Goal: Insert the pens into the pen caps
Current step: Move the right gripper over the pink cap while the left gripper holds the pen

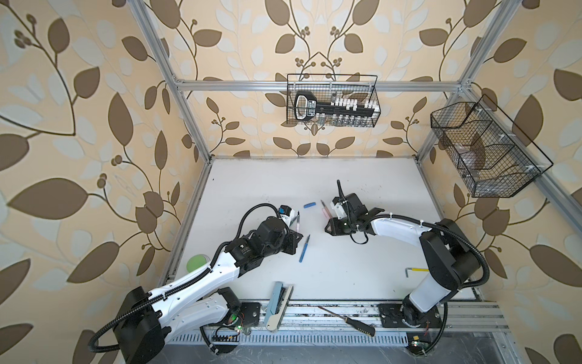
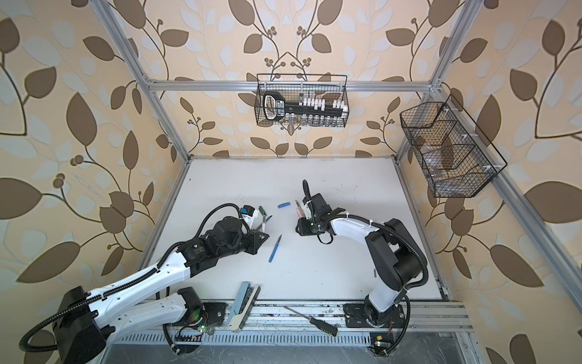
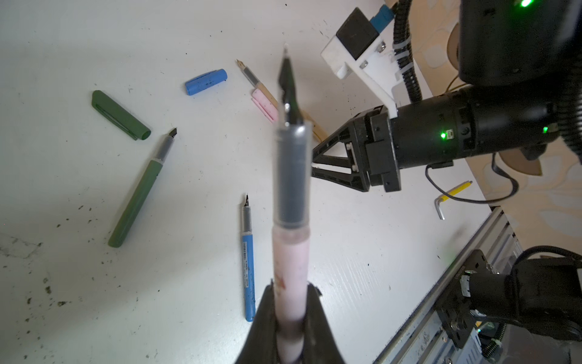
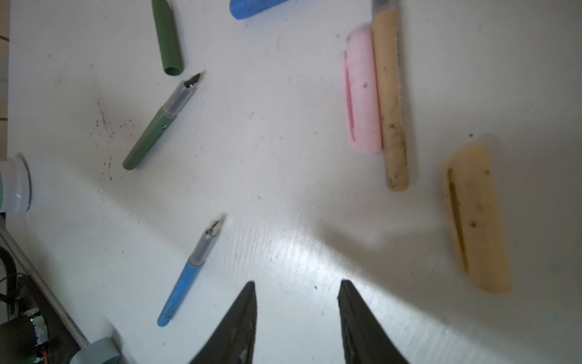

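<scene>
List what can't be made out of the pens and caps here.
- Left wrist view: rear end of the pale pink slim pen buried in the shut left gripper.
- Right wrist view: tip of the tan slim pen cut off by the frame edge.
- Right wrist view: blue tube-shaped cap mostly cut off by the frame edge.
- Right wrist view: tan tube-shaped cap blurred, open end unclear.

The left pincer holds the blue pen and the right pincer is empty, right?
No. The left pincer holds the slim pale pink pen, as the left wrist view shows; the slim blue pen lies loose. The right pincer is empty.
</scene>
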Robot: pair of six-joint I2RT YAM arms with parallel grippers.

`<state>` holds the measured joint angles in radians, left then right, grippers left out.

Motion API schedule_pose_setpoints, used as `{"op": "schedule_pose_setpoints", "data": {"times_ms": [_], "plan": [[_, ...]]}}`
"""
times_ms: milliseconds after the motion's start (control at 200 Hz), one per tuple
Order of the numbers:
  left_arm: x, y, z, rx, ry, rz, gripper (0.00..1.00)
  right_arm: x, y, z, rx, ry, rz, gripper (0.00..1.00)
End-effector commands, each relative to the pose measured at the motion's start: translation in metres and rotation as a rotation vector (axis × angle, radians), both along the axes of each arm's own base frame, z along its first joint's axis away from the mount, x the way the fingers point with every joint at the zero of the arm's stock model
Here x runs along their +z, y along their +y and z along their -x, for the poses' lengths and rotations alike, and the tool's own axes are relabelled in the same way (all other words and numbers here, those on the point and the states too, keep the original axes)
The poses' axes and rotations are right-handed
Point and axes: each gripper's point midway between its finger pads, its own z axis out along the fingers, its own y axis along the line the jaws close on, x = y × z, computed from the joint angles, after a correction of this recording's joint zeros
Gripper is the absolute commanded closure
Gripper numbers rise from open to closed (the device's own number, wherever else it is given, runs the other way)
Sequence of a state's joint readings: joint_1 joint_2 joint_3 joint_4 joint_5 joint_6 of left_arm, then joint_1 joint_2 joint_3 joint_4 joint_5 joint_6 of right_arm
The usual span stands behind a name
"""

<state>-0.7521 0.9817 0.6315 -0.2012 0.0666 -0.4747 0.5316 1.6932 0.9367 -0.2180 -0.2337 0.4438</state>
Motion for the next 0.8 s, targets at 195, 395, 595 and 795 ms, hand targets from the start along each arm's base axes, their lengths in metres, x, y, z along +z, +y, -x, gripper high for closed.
{"op": "schedule_pose_setpoints", "data": {"times_ms": [195,395,595,795], "plan": [[-0.002,0.001,-0.003,0.0,-0.019,-0.018,0.91,-0.009,0.01,-0.025,-0.033,-0.021,-0.031,0.5],[-0.001,0.001,-0.003,-0.005,-0.029,-0.022,0.91,-0.019,0.0,-0.042,-0.073,-0.036,0.019,0.49],[0.0,0.005,-0.003,-0.001,-0.035,-0.04,0.92,-0.024,-0.006,-0.059,-0.093,-0.04,0.074,0.47],[-0.002,0.008,-0.002,0.01,-0.041,-0.033,0.91,-0.022,-0.011,-0.07,-0.092,-0.064,0.141,0.46]]}}
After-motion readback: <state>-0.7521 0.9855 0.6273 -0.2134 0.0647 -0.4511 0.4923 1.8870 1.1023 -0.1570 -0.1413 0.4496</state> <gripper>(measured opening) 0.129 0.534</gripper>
